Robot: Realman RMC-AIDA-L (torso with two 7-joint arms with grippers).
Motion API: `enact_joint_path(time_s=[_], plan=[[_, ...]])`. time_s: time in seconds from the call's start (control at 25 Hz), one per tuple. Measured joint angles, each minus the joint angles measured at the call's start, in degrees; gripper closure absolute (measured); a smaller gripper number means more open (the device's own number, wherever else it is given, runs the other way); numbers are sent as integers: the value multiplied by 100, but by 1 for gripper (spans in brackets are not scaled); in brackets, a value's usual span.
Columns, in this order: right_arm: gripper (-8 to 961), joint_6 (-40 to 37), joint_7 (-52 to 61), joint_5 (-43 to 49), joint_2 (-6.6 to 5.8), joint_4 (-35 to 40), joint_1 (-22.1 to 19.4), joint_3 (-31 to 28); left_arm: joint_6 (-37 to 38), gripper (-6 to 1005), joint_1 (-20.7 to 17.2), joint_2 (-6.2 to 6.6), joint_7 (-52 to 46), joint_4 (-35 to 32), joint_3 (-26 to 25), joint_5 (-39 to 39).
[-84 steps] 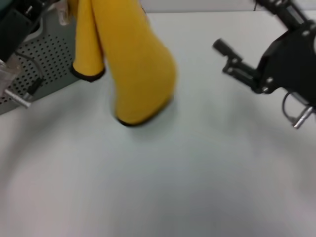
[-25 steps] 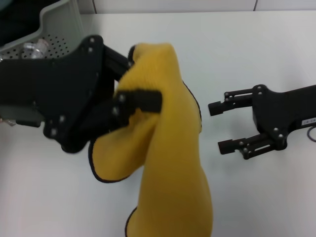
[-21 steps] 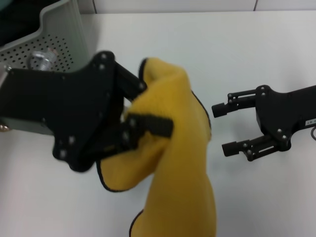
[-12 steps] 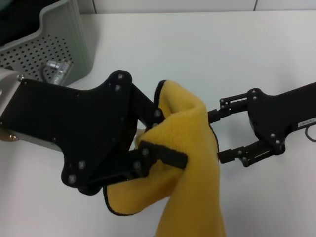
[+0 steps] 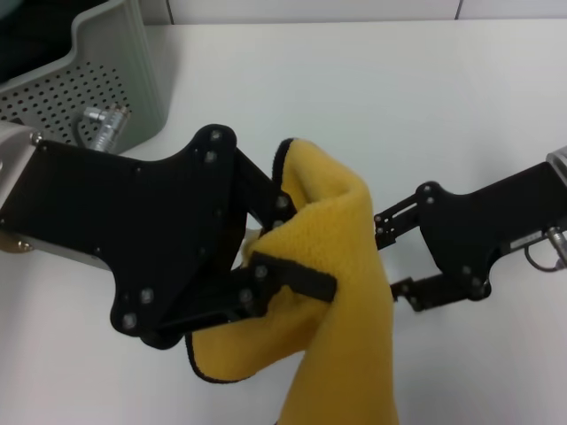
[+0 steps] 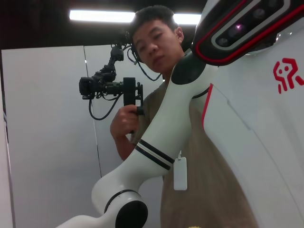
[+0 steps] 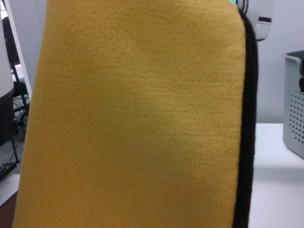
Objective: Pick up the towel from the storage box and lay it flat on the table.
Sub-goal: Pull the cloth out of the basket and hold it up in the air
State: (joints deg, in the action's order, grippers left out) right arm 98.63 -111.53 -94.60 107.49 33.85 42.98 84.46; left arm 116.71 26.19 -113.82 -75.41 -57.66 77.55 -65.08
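In the head view my left gripper [image 5: 306, 248] is shut on the mustard-yellow towel [image 5: 341, 292] and holds it up above the white table [image 5: 372, 97]. The towel hangs bunched from the fingers, black trim along its edge, and runs out of the bottom of the view. My right gripper [image 5: 390, 252] is open, its fingertips at the towel's right edge. The towel fills the right wrist view [image 7: 137, 118], with its black trim [image 7: 248, 118] close by. The grey perforated storage box [image 5: 120, 53] stands at the far left, behind my left arm.
A metal connector with a cable [image 5: 102, 124] shows against the box wall. The box also shows in the right wrist view [image 7: 294, 104]. A person holding the handle of a jointed black arm stands behind the robot in the left wrist view.
My left gripper carried the towel right and toward the middle, then held still. My right gripper has moved left until its open fingers reach the towel's edge.
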Motion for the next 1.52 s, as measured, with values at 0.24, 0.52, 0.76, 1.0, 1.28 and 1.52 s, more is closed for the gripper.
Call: enact_joint_path(time_s=[0.24, 0.52, 0.76, 1.0, 1.28, 1.52], plan=[[476, -18, -271, 326, 28, 110, -196, -606, -8, 967, -2, 30, 21, 48, -37, 4], [783, -22, -501, 503, 125, 809, -748, -1221, -22, 967, -23, 36, 168, 80, -123, 5], [934, 17, -399, 515, 146, 1000, -877, -1323, -26, 967, -35, 12, 238, 91, -251, -1], [934, 51, -46, 530, 155, 685, -684, -1351, -21, 968, 7, 31, 238, 42, -235, -5], [837, 51, 49, 537, 191, 628, -665, -1326, -15, 968, 162, 47, 238, 17, -213, -10], [594, 115, 4, 721, 211, 683, -540, -1262, -7, 967, 257, 64, 238, -61, -164, -109]])
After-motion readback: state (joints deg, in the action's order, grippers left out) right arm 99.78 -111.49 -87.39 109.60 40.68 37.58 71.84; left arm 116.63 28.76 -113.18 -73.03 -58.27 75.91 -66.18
